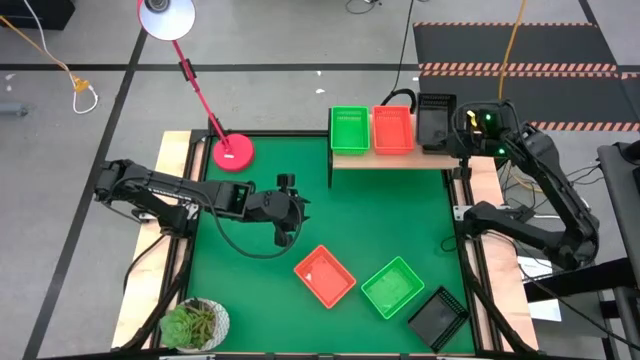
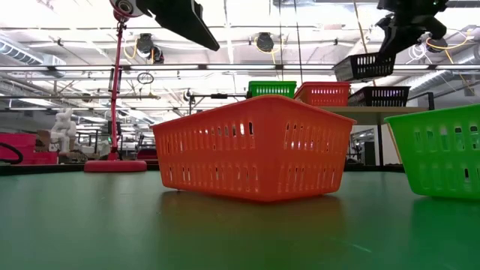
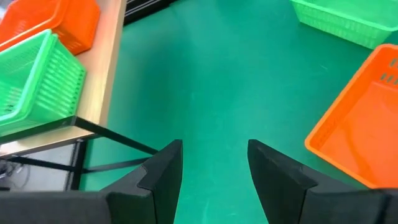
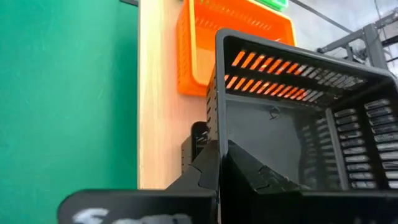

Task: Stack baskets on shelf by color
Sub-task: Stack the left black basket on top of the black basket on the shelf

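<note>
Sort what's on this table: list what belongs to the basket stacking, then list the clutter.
Job: shelf holding green, orange and black baskets; black basket in right gripper; orange, green, black baskets on table.

Clutter: red lamp, potted plant.

The high view looks straight down on the whole table (image 1: 330, 205). The low view sits at tabletop level, close behind an orange basket (image 2: 251, 150), facing the shelf (image 2: 367, 109). Each wrist view looks past its own fingers; both share the shelf (image 3: 99, 74).
</note>
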{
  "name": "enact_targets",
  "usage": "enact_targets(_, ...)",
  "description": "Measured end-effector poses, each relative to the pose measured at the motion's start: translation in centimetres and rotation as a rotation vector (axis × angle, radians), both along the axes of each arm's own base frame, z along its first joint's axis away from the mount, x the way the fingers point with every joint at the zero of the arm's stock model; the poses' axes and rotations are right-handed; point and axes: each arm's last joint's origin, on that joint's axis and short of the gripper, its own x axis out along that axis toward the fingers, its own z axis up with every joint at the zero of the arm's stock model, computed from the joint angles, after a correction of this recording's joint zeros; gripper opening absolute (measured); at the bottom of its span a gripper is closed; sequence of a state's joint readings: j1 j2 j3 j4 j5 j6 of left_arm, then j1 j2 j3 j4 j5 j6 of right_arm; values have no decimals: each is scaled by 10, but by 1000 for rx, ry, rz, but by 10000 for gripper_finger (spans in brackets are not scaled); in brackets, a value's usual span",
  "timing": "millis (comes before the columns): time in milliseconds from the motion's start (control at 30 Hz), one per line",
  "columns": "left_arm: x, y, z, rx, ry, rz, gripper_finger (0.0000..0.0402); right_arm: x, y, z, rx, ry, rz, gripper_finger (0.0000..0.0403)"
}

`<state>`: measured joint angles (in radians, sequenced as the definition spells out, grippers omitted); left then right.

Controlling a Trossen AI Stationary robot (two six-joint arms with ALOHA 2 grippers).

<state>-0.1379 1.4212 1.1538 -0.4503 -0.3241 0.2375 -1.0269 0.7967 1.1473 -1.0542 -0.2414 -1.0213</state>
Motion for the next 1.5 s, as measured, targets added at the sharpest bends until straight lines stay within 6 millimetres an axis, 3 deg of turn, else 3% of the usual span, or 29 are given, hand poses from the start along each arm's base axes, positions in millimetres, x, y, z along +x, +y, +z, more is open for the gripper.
enact_targets(567,1,-1,1,-22,-8,-25,184,-10,-23,-11,85,35,-7,4)
enact_targets(1000,1,-2,1,-35,-8,-57,184,-12,-24,-13,91,62,-15,6)
enact_targets(1333,2,-2,2,-37,-22,-58,184,-14,-23,-13,125,44,-68,77)
enact_targets(1500,3,-3,3,-58,-32,-83,184,-17,-14,-8,124,2,-135,104)
